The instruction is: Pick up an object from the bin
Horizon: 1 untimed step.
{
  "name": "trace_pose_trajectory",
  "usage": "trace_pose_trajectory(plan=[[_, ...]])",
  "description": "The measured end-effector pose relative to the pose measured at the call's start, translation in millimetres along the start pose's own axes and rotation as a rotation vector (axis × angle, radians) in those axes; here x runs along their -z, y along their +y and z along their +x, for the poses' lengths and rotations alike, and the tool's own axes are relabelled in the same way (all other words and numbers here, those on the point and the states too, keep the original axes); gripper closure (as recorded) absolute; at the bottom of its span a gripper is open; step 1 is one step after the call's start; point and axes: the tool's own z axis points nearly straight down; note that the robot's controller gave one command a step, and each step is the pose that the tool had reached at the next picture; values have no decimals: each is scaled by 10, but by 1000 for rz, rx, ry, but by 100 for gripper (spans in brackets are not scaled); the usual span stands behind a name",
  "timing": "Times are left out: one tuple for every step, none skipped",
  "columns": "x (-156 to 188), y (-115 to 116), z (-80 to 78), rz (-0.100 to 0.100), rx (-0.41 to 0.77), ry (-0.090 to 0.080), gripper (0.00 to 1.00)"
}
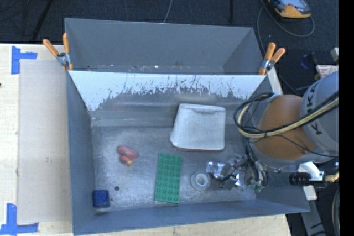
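- Gripper [224, 171] hangs low at the bin's [155, 50] 4 o'clock; open or closed, I cannot tell.
- Clear ring [199, 181] lies just beside it at 8 o'clock, green studded plate [168, 178] beyond.

Building plate [167, 178] lies left of tape roll [199, 181].

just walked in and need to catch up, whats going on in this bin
A robot arm reaches into the grey bin from the right. Its claw is down in the near right part, right next to a small clear ring. I cannot tell whether it has hold of anything yet. The rest lies apart on the floor of the bin: a green studded plate, a white square pad, a pink lump and a small blue block in the near left corner.
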Motion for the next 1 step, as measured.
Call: trace_pose_trajectory(plan=[[284,1,-3,-2,4,-1,100]])
